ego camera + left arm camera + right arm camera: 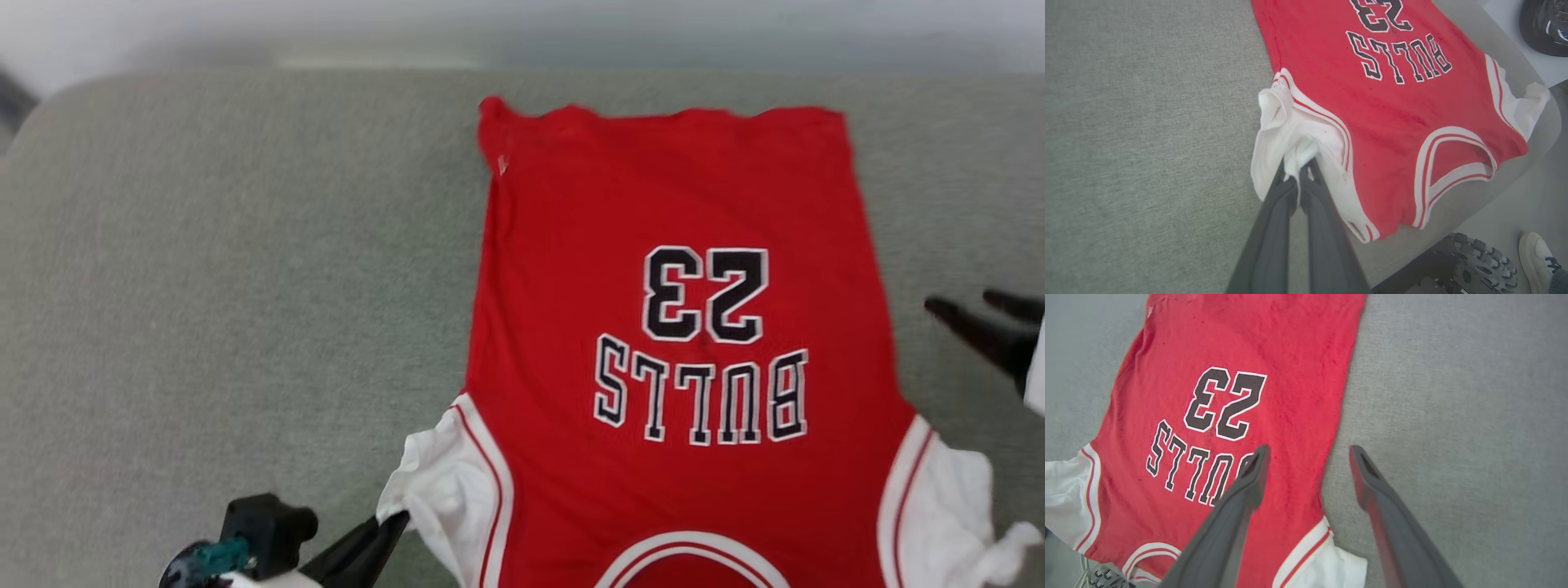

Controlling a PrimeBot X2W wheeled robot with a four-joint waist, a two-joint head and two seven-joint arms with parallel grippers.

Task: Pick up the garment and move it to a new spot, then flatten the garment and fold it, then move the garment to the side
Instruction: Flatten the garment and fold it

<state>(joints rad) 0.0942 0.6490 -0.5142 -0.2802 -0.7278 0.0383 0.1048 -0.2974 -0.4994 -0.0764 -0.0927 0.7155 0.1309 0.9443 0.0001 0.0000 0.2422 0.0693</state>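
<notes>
Garment (686, 188) lies spread flat, chest up, on the grey desk (245, 286), right of centre. Its hem is at the far side and its collar at the near edge, so the dark lettering (702, 400) reads upside down. The left claw (1298, 163) is clamped on the bunched white sleeve (1274, 134) at the near left. The right claw (1309, 451) hangs by the red cloth's right edge, jaws wide apart, holding nothing.
</notes>
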